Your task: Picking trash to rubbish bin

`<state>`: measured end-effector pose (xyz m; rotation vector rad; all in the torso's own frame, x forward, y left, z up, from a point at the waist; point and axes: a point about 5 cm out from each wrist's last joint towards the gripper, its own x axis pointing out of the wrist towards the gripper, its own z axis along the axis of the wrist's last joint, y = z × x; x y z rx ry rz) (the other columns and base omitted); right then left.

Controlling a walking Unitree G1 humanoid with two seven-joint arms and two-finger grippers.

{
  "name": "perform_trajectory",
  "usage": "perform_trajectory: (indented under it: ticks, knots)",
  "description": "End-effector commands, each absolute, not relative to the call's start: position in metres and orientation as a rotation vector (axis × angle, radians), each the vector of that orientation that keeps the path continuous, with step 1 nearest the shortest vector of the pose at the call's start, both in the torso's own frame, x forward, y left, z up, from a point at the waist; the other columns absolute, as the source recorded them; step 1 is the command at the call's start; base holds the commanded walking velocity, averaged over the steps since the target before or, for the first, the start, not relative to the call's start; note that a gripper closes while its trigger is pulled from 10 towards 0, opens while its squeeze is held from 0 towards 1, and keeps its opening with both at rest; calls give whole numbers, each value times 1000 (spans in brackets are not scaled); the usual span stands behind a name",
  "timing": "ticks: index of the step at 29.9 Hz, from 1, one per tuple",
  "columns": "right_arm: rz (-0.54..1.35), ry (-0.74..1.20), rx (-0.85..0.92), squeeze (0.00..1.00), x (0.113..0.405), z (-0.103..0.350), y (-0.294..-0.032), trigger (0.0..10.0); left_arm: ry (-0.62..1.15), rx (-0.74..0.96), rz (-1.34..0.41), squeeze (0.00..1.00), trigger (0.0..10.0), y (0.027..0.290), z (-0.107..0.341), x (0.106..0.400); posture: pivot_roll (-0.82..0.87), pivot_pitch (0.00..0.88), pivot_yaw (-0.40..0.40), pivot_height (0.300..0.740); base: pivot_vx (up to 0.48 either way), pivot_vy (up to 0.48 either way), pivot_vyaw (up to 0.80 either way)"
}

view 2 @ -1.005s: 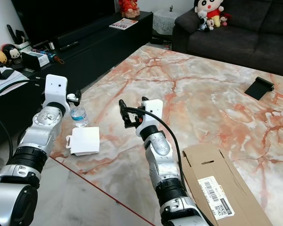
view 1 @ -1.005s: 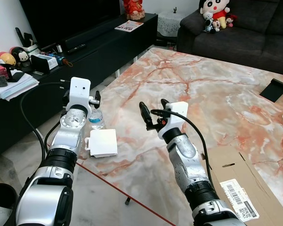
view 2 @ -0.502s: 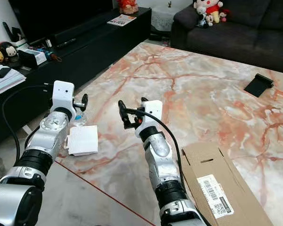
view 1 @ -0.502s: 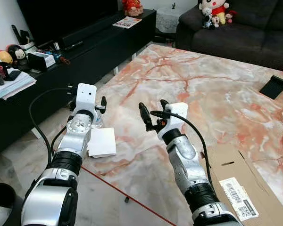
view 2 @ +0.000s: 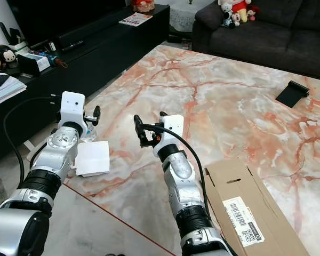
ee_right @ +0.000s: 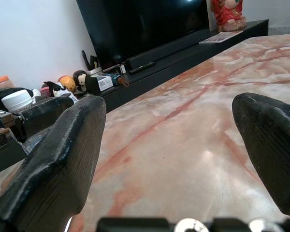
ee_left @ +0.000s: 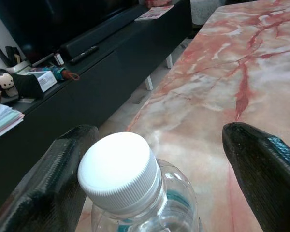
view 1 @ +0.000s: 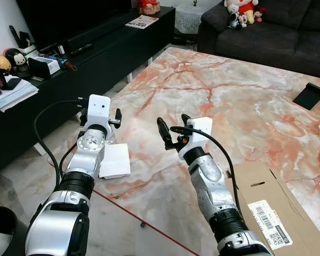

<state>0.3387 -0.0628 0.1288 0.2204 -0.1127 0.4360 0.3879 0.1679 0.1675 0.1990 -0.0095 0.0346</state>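
Left gripper [ee_left: 159, 159] has advanced since a second ago; its spread fingers now flank the clear water bottle [ee_left: 135, 193] near the marble table's [view 1: 240, 101] corner, apparently not yet clamped. White paper box [view 1: 115, 160] lies just beside the bottle. Right gripper [view 1: 172, 129] hovers mid-table, fingers apart, empty.

Both claws [view 1: 99, 117] [view 1: 172, 129] raised, fingers spread

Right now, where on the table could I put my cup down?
The big bare stretch of marble table between the cardboard box and the black stand. It's crowded at the near corner: water bottle, white paper and the left hand.
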Motion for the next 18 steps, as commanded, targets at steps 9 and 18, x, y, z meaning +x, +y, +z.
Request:
perform_trajectory:
  ticks: [9,18]
  knots:
    - [450,-129,222,0,340,136,-58,10000,-57,202,43,0,0,168,177,389,62,64,29,740,0,0,0]
    - [448,-129,226,0,339,135,-57,10000,-51,210,34,0,0,167,176,388,62,68,37,740,0,0,0]
